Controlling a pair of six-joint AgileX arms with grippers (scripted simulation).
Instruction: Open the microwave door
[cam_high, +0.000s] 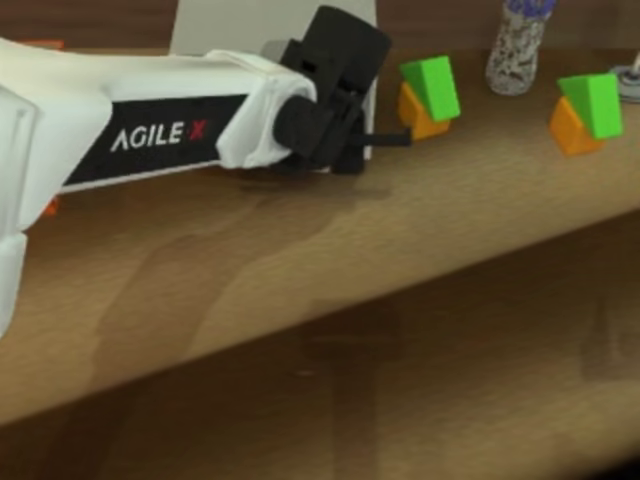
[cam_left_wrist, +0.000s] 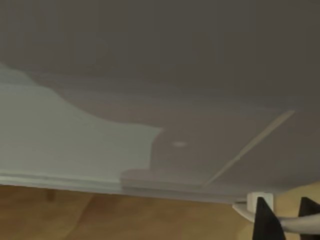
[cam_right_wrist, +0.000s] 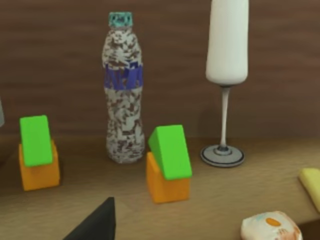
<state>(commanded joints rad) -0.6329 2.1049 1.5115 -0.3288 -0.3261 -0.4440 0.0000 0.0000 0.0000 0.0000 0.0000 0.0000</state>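
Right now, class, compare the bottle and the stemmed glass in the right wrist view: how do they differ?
The bottle is speckled brown and white with a blue band and a teal cap; the glass is plain white and uncapped. The bottle stands on its full-width body, while the glass stands on a thin stem and round foot. Both stand upright on the table.

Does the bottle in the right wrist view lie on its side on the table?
No. The bottle stands upright with its teal cap on top, between two orange blocks with green wedges, beside a white stemmed glass.
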